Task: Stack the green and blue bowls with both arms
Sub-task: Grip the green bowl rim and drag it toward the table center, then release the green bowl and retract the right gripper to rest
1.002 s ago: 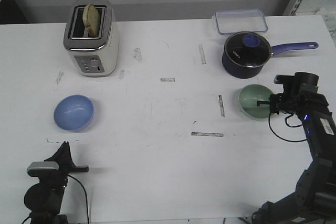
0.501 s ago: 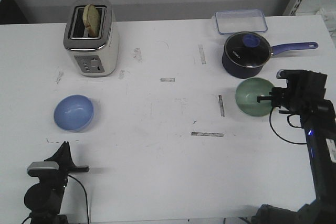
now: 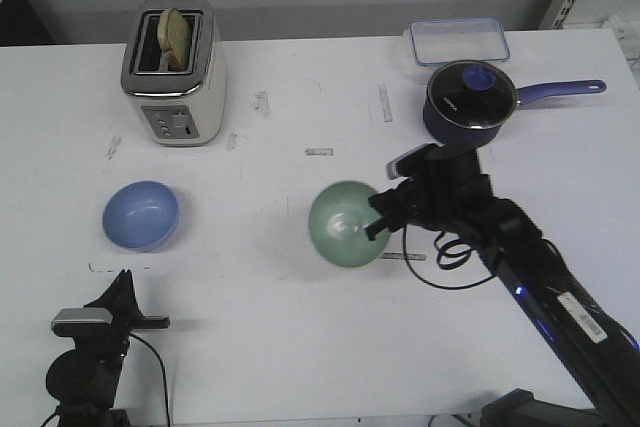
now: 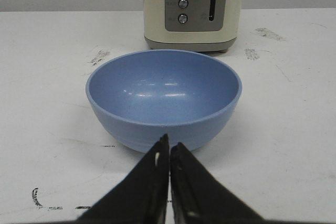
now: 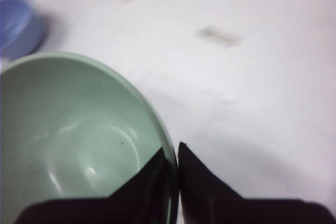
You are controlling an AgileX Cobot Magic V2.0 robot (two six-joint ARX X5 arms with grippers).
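Note:
The pale green bowl [image 3: 346, 224] hangs tilted above the middle of the table, its opening towards the front camera. My right gripper [image 3: 378, 217] is shut on its right rim; in the right wrist view one finger lies inside the green bowl [image 5: 73, 140] and one outside, the right gripper [image 5: 174, 153] pinching the wall. The blue bowl [image 3: 141, 214] rests upright on the table at the left. In the left wrist view the blue bowl [image 4: 164, 97] sits just beyond my left gripper [image 4: 169, 143], which is shut and empty. The left gripper [image 3: 125, 292] stays low at the front left.
A cream toaster [image 3: 175, 72] with a slice of bread stands at the back left, behind the blue bowl. A dark navy saucepan [image 3: 470, 102] with a long handle and a clear lidded box [image 3: 458, 41] sit at the back right. Black cable [image 3: 450, 252] loops under the right arm.
My right arm has lifted the green bowl from beside the saucepan and carried it left to the table's middle, tilting it. The left arm and the blue bowl have not moved.

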